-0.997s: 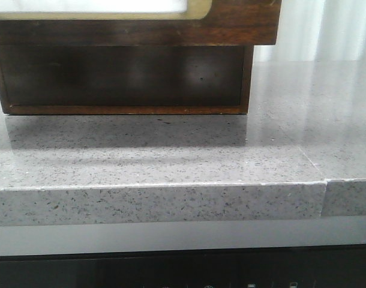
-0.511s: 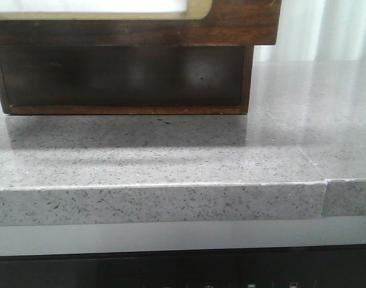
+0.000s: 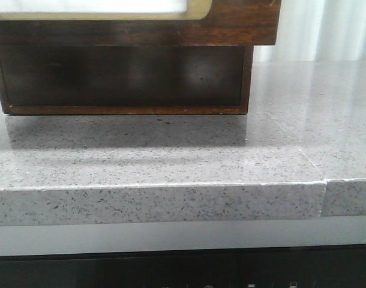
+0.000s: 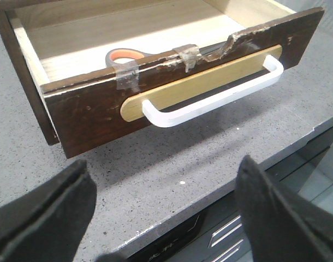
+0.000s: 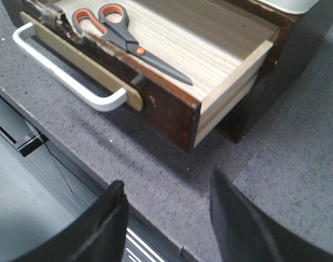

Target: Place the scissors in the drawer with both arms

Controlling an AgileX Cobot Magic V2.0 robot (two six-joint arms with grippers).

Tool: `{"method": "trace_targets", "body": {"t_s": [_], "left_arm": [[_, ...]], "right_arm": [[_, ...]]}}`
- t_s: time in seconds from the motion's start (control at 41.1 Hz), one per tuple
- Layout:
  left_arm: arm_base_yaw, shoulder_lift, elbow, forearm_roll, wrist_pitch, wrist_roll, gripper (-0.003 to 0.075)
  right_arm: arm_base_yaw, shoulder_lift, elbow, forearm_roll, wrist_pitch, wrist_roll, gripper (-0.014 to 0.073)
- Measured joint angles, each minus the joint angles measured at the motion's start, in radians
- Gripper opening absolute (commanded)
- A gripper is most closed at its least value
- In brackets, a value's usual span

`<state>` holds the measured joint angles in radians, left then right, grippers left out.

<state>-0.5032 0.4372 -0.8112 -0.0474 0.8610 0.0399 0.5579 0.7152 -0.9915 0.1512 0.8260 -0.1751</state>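
The scissors (image 5: 128, 41) are seen lying flat on the pale floor of the pulled-out drawer (image 5: 172, 109), upper left of the right wrist frame, handles near the chipped front; in the left wrist frame only an orange-lined loop (image 4: 124, 55) is seen behind that front. The left gripper (image 4: 161, 218) and right gripper (image 5: 166, 218) are held wide open over the grey speckled worktop (image 4: 172, 164), nothing grasped. A white handle (image 4: 210, 98) on a tan plate is seen mid-frame on the drawer front.

Left tool (image 4: 165, 215) broad matte-black fingers, right tool (image 5: 165, 218) glossier black
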Motion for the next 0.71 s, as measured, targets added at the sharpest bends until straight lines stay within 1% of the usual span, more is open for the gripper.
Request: {"method": "trace_targets", "body": {"t_s": [0.073, 0.122, 0.195, 0.243, 0.341, 0.462, 0.535, 0.56, 0.706], "left_arm": [[0.0, 0.0, 0.0, 0.0, 0.0, 0.0, 0.0519], [0.0, 0.0, 0.0, 0.0, 0.0, 0.0, 0.0496], [0.0, 0.0, 0.0, 0.0, 0.0, 0.0, 0.0425], [0.0, 0.0, 0.0, 0.0, 0.0, 0.0, 0.0366], [0.0, 0.0, 0.0, 0.0, 0.0, 0.0, 0.0239], [0.0, 0.0, 0.0, 0.0, 0.0, 0.0, 0.0092], [0.0, 0.0, 0.0, 0.0, 0.0, 0.0, 0.0004], [0.0, 0.0, 0.0, 0.0, 0.0, 0.0, -0.0015], [0.0, 0.0, 0.0, 0.0, 0.0, 0.0, -0.002]], "right_arm": [[0.0, -0.041, 0.02, 0.0, 0.006, 0.0, 0.0382], [0.0, -0.061, 0.034, 0.0, 0.009, 0.0, 0.038], [0.0, -0.077, 0.043, 0.0, 0.012, 0.0, 0.0353], [0.0, -0.082, 0.047, 0.0, 0.014, 0.0, 0.0307], [0.0, -0.083, 0.049, 0.0, 0.026, 0.0, 0.0167], [0.0, -0.083, 0.049, 0.0, 0.031, 0.0, 0.0017], [0.0, -0.083, 0.049, 0.0, 0.033, 0.0, -0.0045], [0.0, -0.083, 0.049, 0.0, 0.033, 0.0, -0.0065], [0.0, -0.083, 0.049, 0.0, 0.033, 0.0, -0.0069]]}}
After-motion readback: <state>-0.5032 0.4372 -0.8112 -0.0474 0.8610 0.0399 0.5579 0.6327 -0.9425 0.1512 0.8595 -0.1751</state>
